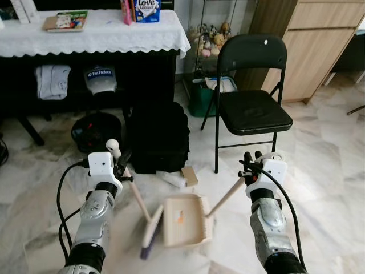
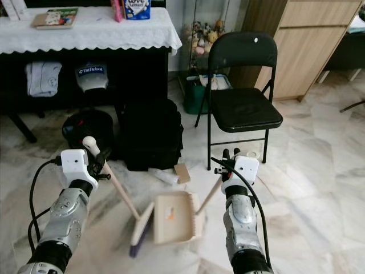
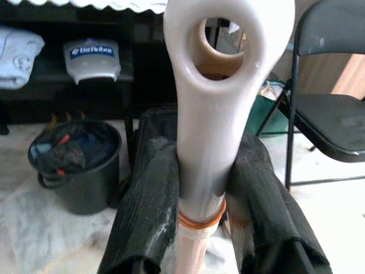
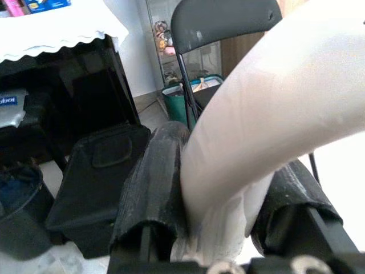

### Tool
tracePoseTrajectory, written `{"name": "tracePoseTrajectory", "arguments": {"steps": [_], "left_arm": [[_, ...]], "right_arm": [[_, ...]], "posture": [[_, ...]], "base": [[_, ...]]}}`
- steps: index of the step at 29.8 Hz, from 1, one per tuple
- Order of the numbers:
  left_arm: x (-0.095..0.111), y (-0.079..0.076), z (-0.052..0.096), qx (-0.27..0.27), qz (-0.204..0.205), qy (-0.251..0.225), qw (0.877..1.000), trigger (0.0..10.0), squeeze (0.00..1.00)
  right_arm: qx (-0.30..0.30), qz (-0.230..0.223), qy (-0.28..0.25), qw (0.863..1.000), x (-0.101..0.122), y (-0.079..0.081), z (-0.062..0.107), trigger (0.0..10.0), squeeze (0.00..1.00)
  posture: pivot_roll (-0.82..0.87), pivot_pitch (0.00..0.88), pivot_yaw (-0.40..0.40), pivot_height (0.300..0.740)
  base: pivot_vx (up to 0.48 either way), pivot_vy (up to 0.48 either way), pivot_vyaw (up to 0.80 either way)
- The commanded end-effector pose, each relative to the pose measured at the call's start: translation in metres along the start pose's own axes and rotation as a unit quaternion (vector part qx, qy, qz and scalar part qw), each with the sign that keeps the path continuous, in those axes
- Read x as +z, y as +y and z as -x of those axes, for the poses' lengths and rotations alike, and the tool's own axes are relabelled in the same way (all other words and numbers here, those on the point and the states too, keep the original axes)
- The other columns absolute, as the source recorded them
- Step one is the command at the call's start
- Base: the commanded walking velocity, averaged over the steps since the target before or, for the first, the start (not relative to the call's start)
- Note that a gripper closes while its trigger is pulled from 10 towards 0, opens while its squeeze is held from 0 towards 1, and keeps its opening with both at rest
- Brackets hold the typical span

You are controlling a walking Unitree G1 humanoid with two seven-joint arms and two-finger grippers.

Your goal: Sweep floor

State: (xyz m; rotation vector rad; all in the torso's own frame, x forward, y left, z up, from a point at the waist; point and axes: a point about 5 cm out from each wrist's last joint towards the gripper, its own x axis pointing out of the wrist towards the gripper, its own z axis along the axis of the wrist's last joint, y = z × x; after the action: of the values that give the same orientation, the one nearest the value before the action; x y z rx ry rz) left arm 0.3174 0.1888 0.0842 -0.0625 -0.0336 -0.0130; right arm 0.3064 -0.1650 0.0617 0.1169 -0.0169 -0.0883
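Note:
My left gripper (image 1: 121, 161) is shut on the cream handle of a small broom (image 1: 137, 197); its brush head (image 1: 150, 232) rests on the floor against the left side of the dustpan. My right gripper (image 1: 251, 165) is shut on the cream handle of a beige dustpan (image 1: 185, 220), which lies flat on the marble floor between my arms. In the left wrist view the black fingers (image 3: 149, 211) clamp the broom handle (image 3: 208, 120) below its hanging loop. In the right wrist view the fingers (image 4: 151, 188) pinch the dustpan handle (image 4: 256, 131). A small cardboard piece (image 1: 189, 176) and a crumpled clear wrapper (image 1: 171, 178) lie just beyond the dustpan.
A black backpack (image 1: 157, 137) stands ahead, with a black bucket (image 1: 94, 131) to its left. A black folding chair (image 1: 251, 97) stands at the right front. Behind is a table with a white lace cloth (image 1: 91, 31), and a wooden cabinet (image 1: 311, 45) at the far right.

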Motion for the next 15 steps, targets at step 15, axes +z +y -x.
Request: {"name": "tracePoseTrajectory", "arguments": {"steps": [15], "left_arm": [[0.024,-0.006,-0.012,0.010,0.088,-0.037,0.995,10.0,0.00]], "right_arm": [[-0.027,0.020,0.037,0.999,-0.013,-0.013,0.010,10.0,0.00]], "posture": [[-0.09,0.047,-0.026,0.740]], "base": [[0.028,0.000,0.00]]}}
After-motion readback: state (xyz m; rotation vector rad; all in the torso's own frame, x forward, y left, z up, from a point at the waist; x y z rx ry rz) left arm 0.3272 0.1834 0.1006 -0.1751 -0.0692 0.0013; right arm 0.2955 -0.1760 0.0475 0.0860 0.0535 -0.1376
